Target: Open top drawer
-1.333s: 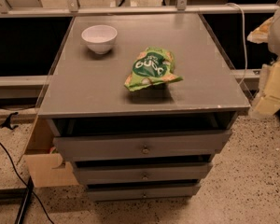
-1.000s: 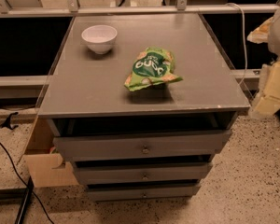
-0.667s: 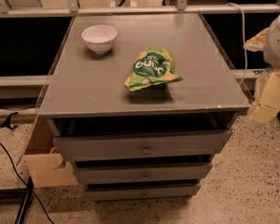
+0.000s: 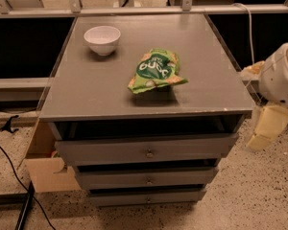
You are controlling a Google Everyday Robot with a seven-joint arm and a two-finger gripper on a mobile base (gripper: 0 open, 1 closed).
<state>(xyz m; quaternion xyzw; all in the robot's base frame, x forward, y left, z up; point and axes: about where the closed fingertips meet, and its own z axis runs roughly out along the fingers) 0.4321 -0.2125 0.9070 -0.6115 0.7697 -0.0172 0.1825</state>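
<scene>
The top drawer (image 4: 134, 150) is the widest grey front under the cabinet top, with a small round metal knob (image 4: 149, 153) at its centre. A dark gap shows above its front. Two narrower grey drawer fronts (image 4: 144, 178) with like knobs sit below it. My gripper (image 4: 265, 127) hangs off the white arm (image 4: 278, 75) at the right edge. It is beside the cabinet's right front corner, higher than the top drawer and apart from it, holding nothing that I can see.
On the grey cabinet top (image 4: 91, 90) stand a white bowl (image 4: 102, 39) at the back left and a green snack bag (image 4: 155, 71) near the middle. A cardboard box (image 4: 43, 164) and black cables (image 4: 9, 166) lie on the speckled floor to the left.
The arm has come further into view from the right, and the gripper has dropped lower beside the cabinet's right front corner. The drawers, bowl and bag have not moved.
</scene>
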